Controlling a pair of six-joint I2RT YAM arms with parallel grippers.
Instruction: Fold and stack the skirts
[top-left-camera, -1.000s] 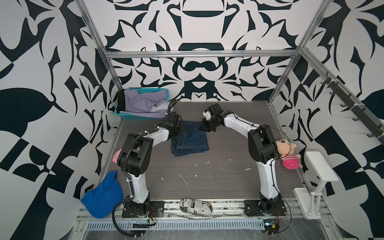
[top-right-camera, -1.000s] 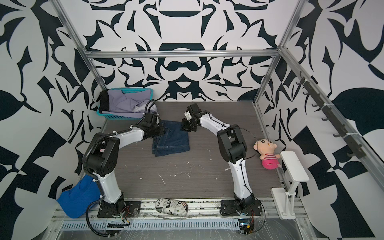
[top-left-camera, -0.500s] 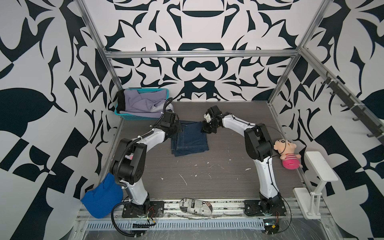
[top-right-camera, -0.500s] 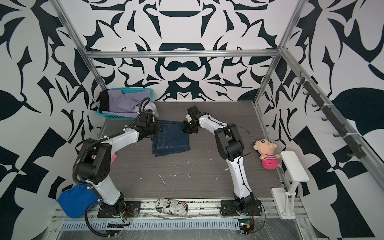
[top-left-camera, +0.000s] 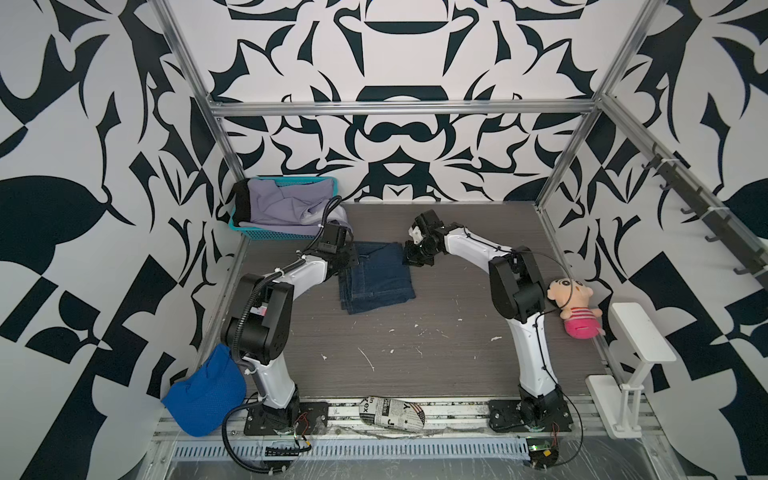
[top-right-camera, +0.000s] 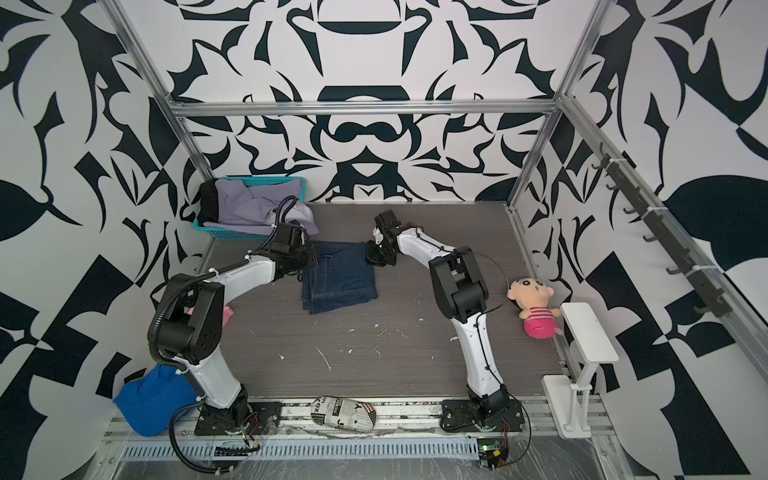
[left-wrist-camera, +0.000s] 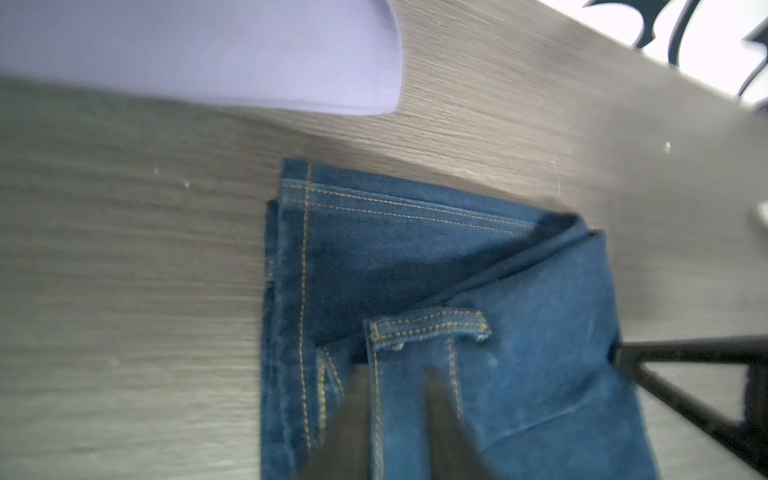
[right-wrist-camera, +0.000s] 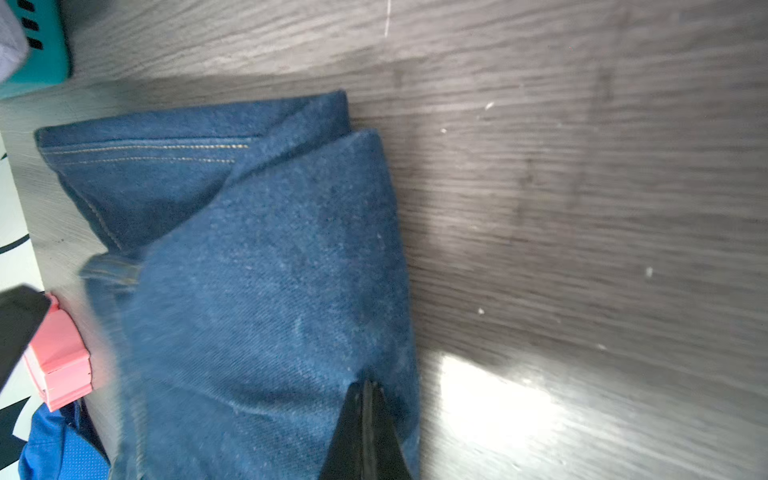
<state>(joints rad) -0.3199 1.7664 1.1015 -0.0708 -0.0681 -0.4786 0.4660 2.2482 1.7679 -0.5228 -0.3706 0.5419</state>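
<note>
Denim skirt (top-left-camera: 376, 278) lay folded into a rough rectangle on the counter (top-left-camera: 415, 353), toward the far edge and left of its middle. Layers were stacked, with yellow seam stitching showing at one end.

- Left end effector (left-wrist-camera: 392, 372) sat low over the skirt's far-left corner. Its jaws were narrowly parted astride a stitched strip, with no clear clamp on it.
- Right end effector (right-wrist-camera: 365, 386) was at the far-right corner. Its jaws were closed to a point with cloth puckered at the tips, so it looked pinched on the fold edge.
- Lavender skirt (top-left-camera: 282, 208) and black skirt (top-left-camera: 240, 203) lay unfolded in the teal basket (top-left-camera: 270, 232) at the far-left corner.

Judgement: the denim fold was being set down, the first of three. Next, the right should let go and both rise straight up, so the top layer is not dragged. Then reach for the lavender skirt.
</note>
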